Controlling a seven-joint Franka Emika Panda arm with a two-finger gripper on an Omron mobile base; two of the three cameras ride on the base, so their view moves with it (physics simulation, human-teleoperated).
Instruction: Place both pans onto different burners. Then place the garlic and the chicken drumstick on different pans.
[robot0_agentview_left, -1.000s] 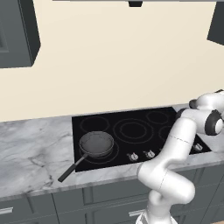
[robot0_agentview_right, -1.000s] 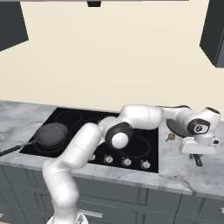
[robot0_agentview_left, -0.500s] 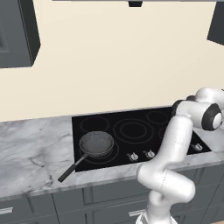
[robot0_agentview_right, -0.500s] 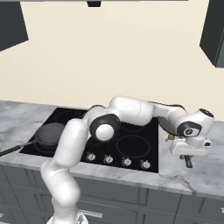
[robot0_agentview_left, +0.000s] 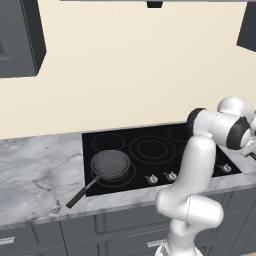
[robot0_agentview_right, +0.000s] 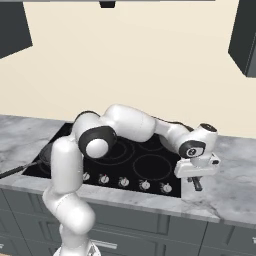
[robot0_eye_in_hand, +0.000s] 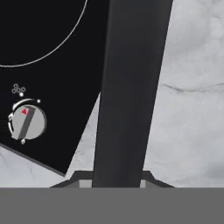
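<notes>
My gripper (robot0_agentview_right: 198, 184) hangs low over the counter (robot0_agentview_right: 235, 192) right of the cooktop, jaws pinching the second pan's handle (robot0_eye_in_hand: 131, 87), which runs straight ahead from them.

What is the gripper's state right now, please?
Gripper: closed on the second pan's handle, low over the counter right of the cooktop.

The counter (robot0_agentview_left: 35, 170) is showing grey-veined marble, smooth. The cooktop (robot0_agentview_left: 150, 137) is looking like glossy black glass, its knob (robot0_eye_in_hand: 27, 123) brushed silver metal. The pan (robot0_agentview_left: 110, 164) is appearing matt dark grey.
</notes>
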